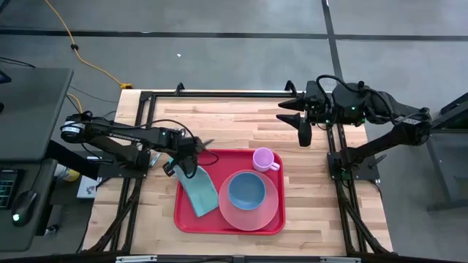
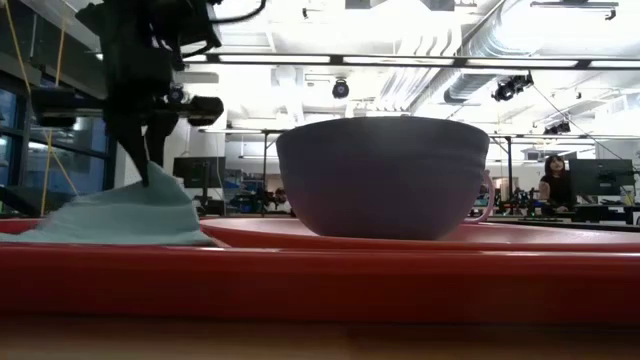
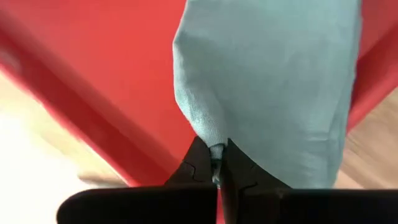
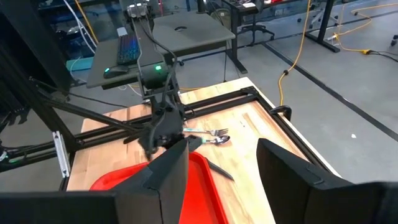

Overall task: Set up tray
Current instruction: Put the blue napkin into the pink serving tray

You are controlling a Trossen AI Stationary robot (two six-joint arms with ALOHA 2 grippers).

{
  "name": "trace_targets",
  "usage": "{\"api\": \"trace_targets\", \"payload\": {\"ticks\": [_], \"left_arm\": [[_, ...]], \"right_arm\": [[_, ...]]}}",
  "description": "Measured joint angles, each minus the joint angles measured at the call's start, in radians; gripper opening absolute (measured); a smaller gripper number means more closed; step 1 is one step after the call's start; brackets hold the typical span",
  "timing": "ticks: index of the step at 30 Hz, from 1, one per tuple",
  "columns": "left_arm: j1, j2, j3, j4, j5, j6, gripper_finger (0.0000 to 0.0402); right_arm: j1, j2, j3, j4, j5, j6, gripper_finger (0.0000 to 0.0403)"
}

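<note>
The red tray (image 1: 190, 223) lies in the middle of the table. On it are a teal cloth (image 1: 200, 196) at the left, a round pink plate (image 1: 265, 213) with a blue bowl (image 1: 246, 190) on it, and a pink cup (image 1: 264, 159) at the far right. My left gripper (image 1: 182, 169) hangs over the tray's left part, shut on the cloth. My right gripper (image 1: 291, 117) is raised over the table's far right, open with nothing between its fingers (image 4: 171, 171). My left gripper pinches a small raised fold (image 3: 210, 134) at the cloth's far-left end between its two fingertips. The fingers come from above, pointing steeply down. The cloth rises to a peak (image 2: 152, 182) at the hold, and the rest of it lies on the tray.
A fork and a spoon (image 4: 211, 135) lie on the bare wood beyond the tray's far-left corner, with a dark knife (image 4: 219, 169) beside the tray's rim. Black frame rails (image 1: 219, 95) border the table. Bare wood stretches between the tray and the far rail.
</note>
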Motion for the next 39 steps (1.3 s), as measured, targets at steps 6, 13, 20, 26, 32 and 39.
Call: {"api": "trace_targets", "payload": {"ticks": [6,13,20,26,32,39], "left_arm": [[-0.001,0.006,0.0,0.077,0.041,0.201,0.0024],[-0.001,0.035,0.001,0.121,0.133,0.399,0.0024],[-0.002,0.127,0.002,0.167,0.177,0.523,0.0024],[-0.001,0.207,0.062,0.171,0.169,0.625,0.0024],[-0.001,0.272,0.144,0.146,0.147,0.697,0.0024],[-0.001,0.309,0.186,0.136,0.103,0.656,0.0025]], "right_arm": [[0.0,0.0,0.0,0.003,0.018,0.0,0.0169],[0.0,0.0,0.0,0.002,0.021,0.008,0.0169],[0.0,0.0,0.0,0.003,0.021,0.008,0.0169],[0.0,0.0,0.0,0.003,0.021,0.012,0.0169],[0.0,0.0,0.0,0.003,0.021,0.016,0.0169],[0.0,0.0,0.0,0.003,0.02,0.019,0.0169]]}}
